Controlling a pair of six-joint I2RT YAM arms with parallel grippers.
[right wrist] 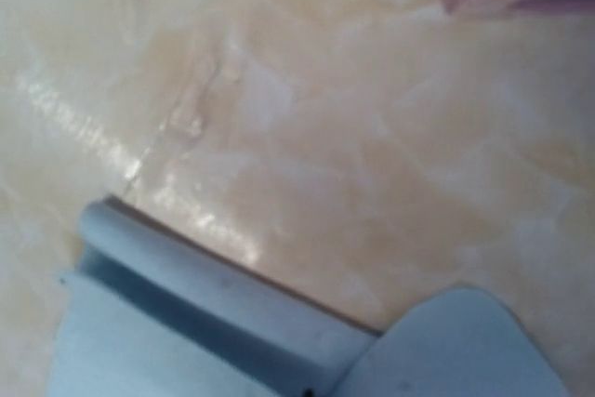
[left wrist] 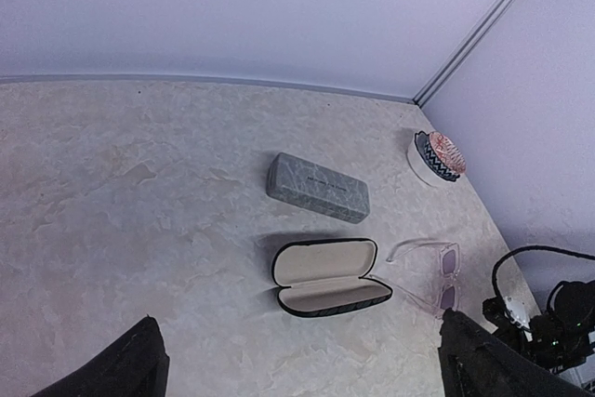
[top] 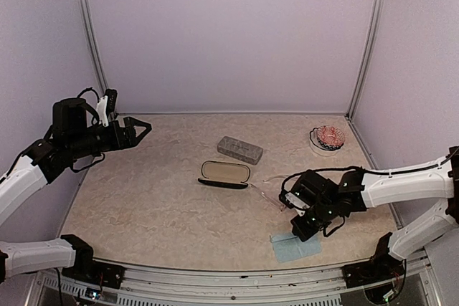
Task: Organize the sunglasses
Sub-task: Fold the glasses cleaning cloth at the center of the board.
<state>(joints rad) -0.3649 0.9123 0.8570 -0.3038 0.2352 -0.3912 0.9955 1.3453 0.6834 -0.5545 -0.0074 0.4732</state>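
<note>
Clear pinkish sunglasses are sitting on the table just right of the open black case, lenses up, one arm touching it as far as I can see. The grey case is closed and sits a bit further back. There's a patterned bowl in the far right corner.

Left gripper hangs up high over the left edge with its fingers wide apart, holding nothing. Right gripper is down low at a light blue cloth near the front, jaws pressed together. The wrist view is too blurry to say whether it's pinching the cloth.
</note>
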